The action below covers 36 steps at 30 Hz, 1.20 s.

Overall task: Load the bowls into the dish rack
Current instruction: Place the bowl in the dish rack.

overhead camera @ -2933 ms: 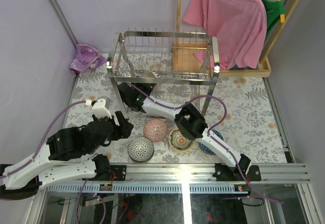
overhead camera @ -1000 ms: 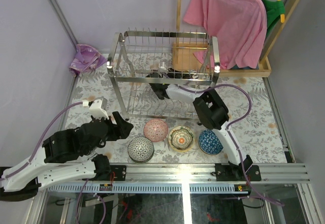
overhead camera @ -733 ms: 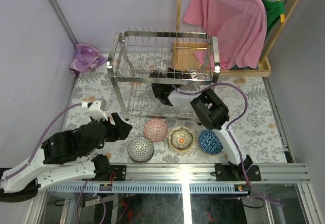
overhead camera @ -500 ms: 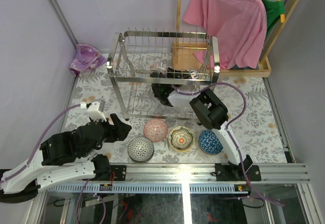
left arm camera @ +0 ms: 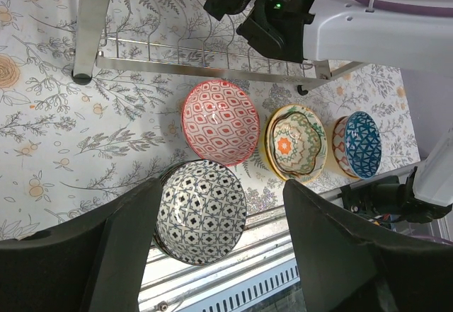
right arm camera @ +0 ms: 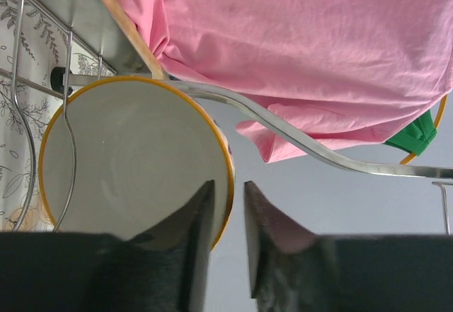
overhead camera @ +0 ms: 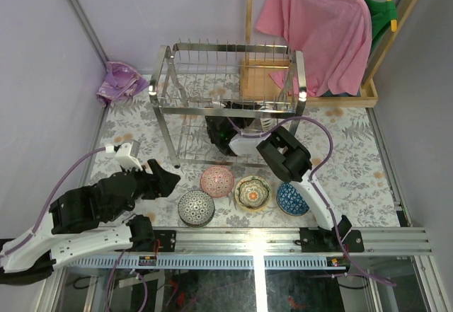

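The steel wire dish rack [overhead camera: 228, 80] stands at the table's back. Inside its lower tier my right gripper [right arm camera: 228, 192] straddles the yellow rim of a white-lined bowl [right arm camera: 134, 163] that leans among the rack wires; the jaws are slightly open, with a gap between the outer finger and the rim. Four bowls sit in front of the rack: black-and-white [left arm camera: 202, 211], red-patterned [left arm camera: 220, 122], yellow-green [left arm camera: 297, 142] and blue [left arm camera: 358, 144]. My left gripper [left arm camera: 221, 188] hovers open above the black-and-white bowl, holding nothing.
A pink shirt [overhead camera: 318, 29] hangs on a wooden stand [overhead camera: 265, 78] behind the rack at the right. A purple cloth [overhead camera: 119, 82] lies at the back left. The right arm [left arm camera: 368, 29] reaches into the rack behind the row of bowls. The metal rail [overhead camera: 283, 238] edges the near side.
The right jaws have parted from the bowl's rim, and that gripper has shifted to the right inside the rack. The left arm has drawn slightly back and left.
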Each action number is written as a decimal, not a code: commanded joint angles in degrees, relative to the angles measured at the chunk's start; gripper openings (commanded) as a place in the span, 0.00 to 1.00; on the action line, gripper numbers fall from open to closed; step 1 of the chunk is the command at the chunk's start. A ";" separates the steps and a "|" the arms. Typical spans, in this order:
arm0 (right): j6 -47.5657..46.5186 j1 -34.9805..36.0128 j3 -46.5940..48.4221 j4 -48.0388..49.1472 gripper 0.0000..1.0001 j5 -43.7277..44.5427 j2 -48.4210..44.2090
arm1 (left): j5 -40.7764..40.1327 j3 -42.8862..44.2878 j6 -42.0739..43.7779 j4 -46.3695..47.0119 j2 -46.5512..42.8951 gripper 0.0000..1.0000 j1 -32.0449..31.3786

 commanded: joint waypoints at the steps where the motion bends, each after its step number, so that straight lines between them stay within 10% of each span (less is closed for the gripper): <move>1: -3.76 0.22 1.59 2.75 0.36 5.42 -0.47 | 1.38 0.65 0.94 0.47 -1.67 0.70 -0.22; 8: -13.40 0.22 4.02 17.36 0.49 6.48 -0.01 | 0.10 2.96 -0.12 -1.54 -0.07 0.70 -0.21; 13: -43.99 0.27 12.36 50.82 0.63 10.30 5.80 | -0.77 4.26 -0.68 -2.11 2.11 0.70 -0.20; 24: -43.00 5.61 17.08 51.43 0.65 10.38 2.85 | -2.24 6.81 -2.26 -2.74 8.28 0.69 -0.20; 36: -28.56 11.76 -6.40 51.34 0.68 10.46 -12.83 | -3.33 10.27 -3.70 -2.72 14.09 0.69 -0.21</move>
